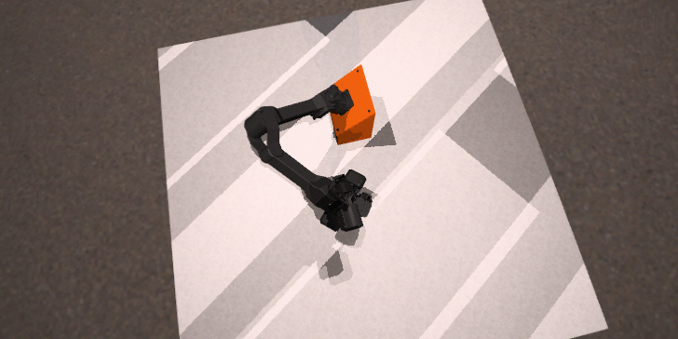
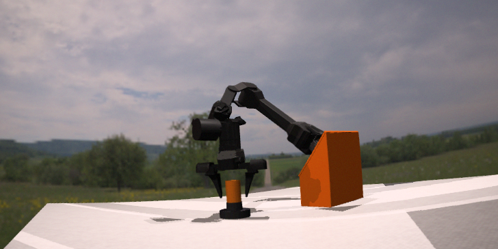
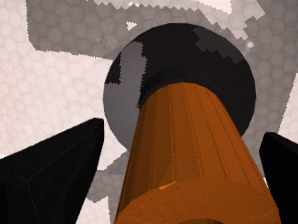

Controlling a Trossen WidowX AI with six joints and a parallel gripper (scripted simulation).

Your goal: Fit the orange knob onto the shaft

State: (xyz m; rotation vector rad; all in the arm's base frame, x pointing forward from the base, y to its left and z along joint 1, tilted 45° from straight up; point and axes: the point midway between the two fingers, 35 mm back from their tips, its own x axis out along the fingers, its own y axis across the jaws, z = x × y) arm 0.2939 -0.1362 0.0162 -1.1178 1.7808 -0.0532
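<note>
Orange knob [image 2: 232,191] [image 3: 192,150] upright above black pedestal [image 2: 234,213] [image 3: 220,65]; claw [image 2: 233,196] [image 3: 185,135] spread around knob, fingers apart from it.

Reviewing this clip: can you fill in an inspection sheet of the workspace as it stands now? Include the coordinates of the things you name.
Surface: pale table top [image 1: 427,265] [image 2: 139,233] [image 3: 50,100], crossed by shadow bands.
Job's things: orange cylindrical knob [image 2: 232,191] [image 3: 185,140] upright on black round pedestal [image 2: 234,213] [image 3: 220,55]; no shaft visible between, so it appears seated.
Clutter: nothing seen.
Grippers: black jaws, open, one on each side of the knob, clear of it.
Cables: nothing seen.
Surroundings: orange wedge-shaped block [image 1: 362,94] [image 2: 345,170] at the base of the black jointed arm [image 1: 293,168] [image 2: 275,113]; brown ground [image 1: 71,146], trees [image 2: 120,163], cloudy sky [image 2: 139,37].
</note>
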